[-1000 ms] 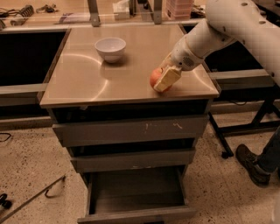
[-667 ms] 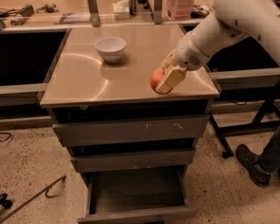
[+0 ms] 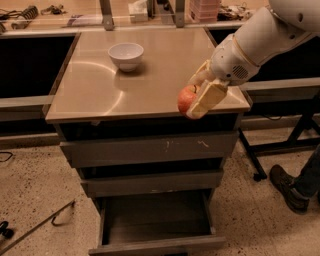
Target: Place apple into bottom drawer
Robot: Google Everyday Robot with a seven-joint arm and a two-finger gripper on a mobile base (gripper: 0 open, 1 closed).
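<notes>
Cabinet, grey, three drawers, carrying a tan metallic surface [image 3: 100, 95] with curved glare marks. Floor, speckled, pale. Arm [image 3: 265, 37], white, entered from the upper right corner with its upper part cut off by the frame, and sloped down and leftward to the surface's front right corner. Bottom drawer [image 3: 160, 245], pulled out, interior dark and in shadow, front edge partly cut off at the lower border. Top drawer front [image 3: 150, 149], shut, bearing pale scratch marks right of centre; these formed no readable writing. Middle drawer front [image 3: 150, 182], narrow, shut. Shoe [image 3: 287, 187], dark, at the right edge by a black stand leg, with the wearer cut off. Bowl [image 3: 126, 55], white, upright, toward the back left of the surface, well apart from the arm. Pincer [image 3: 196, 102], cream-coloured, pointing down and leftward, clamped on the apple [image 3: 184, 97]; one broad finger [image 3: 209, 97] lay across the fruit's right side, the other mostly hidden behind. Apple, red-orange, held at the front right edge of the surface, above the top drawer front and well above the open bottom drawer; it was lifted clear of the surface. Thin rod [image 3: 40, 225] lying on the floor at lower left. Clutter along the back, including a pink stack [image 3: 204, 9], was too small to identify or read.
</notes>
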